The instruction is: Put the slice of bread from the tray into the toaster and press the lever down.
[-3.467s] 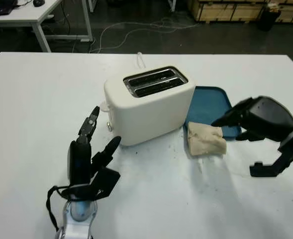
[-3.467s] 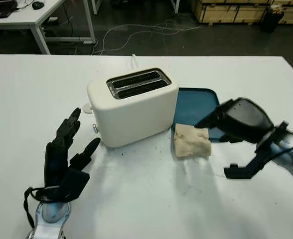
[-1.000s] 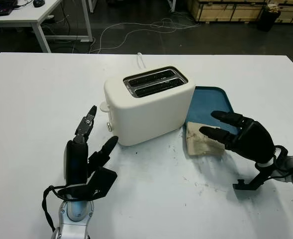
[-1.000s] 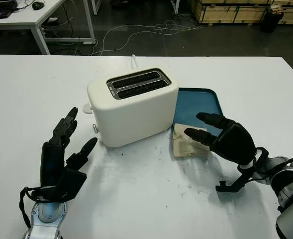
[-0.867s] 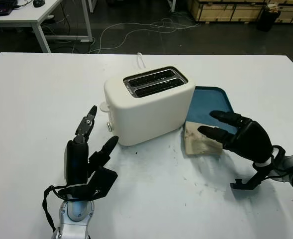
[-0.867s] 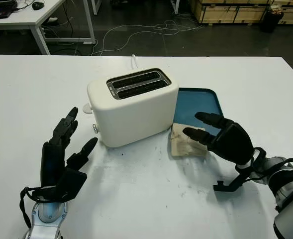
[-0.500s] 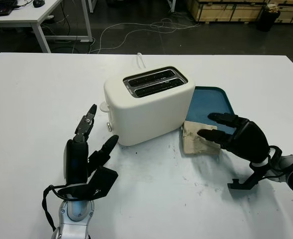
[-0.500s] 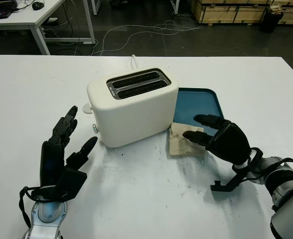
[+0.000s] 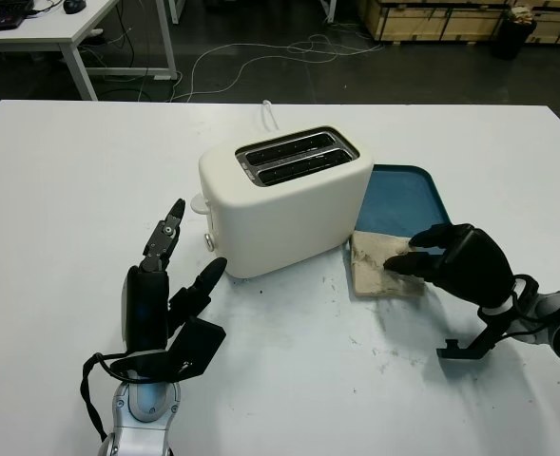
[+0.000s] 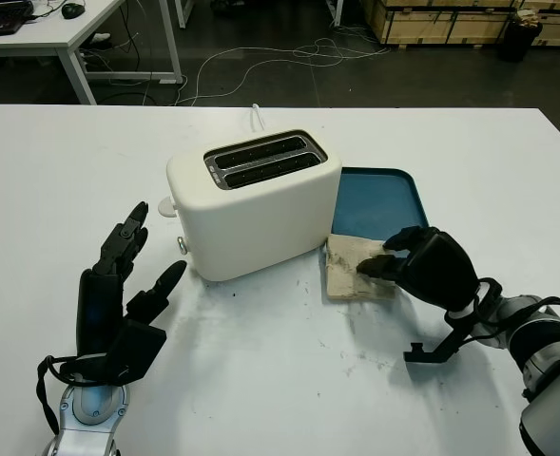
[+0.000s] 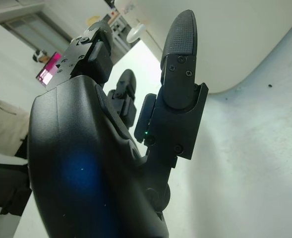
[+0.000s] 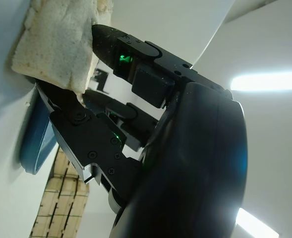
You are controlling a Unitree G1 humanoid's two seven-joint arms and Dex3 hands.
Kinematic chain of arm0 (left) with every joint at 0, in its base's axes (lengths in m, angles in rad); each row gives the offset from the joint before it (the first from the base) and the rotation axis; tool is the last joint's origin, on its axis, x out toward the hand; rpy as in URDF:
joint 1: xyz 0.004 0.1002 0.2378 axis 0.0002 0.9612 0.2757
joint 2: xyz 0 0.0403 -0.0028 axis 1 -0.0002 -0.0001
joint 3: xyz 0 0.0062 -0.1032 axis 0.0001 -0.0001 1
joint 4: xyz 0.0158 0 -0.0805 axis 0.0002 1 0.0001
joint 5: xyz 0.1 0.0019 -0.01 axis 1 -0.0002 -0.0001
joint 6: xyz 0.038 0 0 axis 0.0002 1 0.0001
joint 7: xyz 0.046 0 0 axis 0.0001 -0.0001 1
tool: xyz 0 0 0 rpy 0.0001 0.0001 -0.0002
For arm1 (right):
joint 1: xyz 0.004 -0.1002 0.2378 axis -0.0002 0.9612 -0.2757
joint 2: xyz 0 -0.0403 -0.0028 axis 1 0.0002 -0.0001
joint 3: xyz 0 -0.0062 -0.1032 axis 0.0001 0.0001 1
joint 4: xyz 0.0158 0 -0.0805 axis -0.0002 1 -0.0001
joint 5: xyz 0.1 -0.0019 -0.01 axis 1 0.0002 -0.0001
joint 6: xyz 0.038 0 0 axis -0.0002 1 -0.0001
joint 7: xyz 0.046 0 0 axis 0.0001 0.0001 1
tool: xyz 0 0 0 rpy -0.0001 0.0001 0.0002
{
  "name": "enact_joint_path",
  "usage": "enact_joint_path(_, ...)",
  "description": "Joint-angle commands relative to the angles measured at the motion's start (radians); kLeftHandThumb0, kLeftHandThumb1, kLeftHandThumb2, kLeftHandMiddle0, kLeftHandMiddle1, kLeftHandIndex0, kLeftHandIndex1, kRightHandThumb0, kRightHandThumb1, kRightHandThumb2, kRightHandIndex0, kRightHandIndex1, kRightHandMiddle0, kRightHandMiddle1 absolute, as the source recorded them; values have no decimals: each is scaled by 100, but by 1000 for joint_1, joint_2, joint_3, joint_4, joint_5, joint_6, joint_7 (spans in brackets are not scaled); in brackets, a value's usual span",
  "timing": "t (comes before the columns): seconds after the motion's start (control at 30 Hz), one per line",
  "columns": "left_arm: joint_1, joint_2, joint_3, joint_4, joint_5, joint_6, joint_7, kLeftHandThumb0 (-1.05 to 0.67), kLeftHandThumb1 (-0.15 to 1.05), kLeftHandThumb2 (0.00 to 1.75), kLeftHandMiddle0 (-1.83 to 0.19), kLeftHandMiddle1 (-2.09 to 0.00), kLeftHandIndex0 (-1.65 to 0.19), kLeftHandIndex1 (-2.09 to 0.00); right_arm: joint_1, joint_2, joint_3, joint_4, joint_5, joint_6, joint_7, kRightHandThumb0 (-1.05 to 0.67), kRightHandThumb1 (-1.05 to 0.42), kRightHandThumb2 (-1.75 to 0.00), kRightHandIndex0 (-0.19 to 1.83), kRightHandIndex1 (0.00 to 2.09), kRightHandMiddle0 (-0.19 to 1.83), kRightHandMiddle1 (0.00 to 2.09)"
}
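White counter [image 9: 61,180] carries, from left to right: the open left hand [image 9: 161,304], parked near the toaster [image 9: 284,199]; the toaster, slots empty; the bread slice [image 9: 379,264], lying half off the blue tray [image 9: 403,195]; and the right hand [image 9: 451,261], fingers closing on the slice's right edge. Step in hand: grasping; lifting toward a slot should follow.

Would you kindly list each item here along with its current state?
Toaster: upright, both slots empty.
Slice of bread: lying half on the tray's near edge, half on the table.
Blue tray: flat beside the toaster.
Right hand: closing on the bread.
Left hand: open, near the toaster's left end.
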Motion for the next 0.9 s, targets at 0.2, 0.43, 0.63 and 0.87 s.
enact_joint_path(0.2, -3, -2, -2, 11, 7, 0, 9, -62, 92, 26, -46, -1, -35, 0, -2, -6, -68, -47, 72, -68, 6, -33, -57, -1, 148, 49, 157, 7)
enact_joint_path(0.43, -9, -6, -9, 18, 13, 7, 11, -61, 92, 26, -46, 0, -34, 0, 22, -53, -279, -262, 280, -168, 205, -46, -66, -2, 127, 149, 152, 74)
enact_joint_path(0.63, -27, -8, -12, 47, 13, -7, 19, -62, 92, 27, -45, 0, -34, 0, 92, -56, -434, -402, 456, -224, 462, -19, -74, -1, 124, 159, 135, 109)
enact_joint_path(0.87, -35, -5, -10, 55, 8, -9, 17, -62, 92, 26, -45, 0, -34, 0, 154, -8, -556, -462, 552, -219, 641, -6, -78, -2, 119, 168, 131, 116)
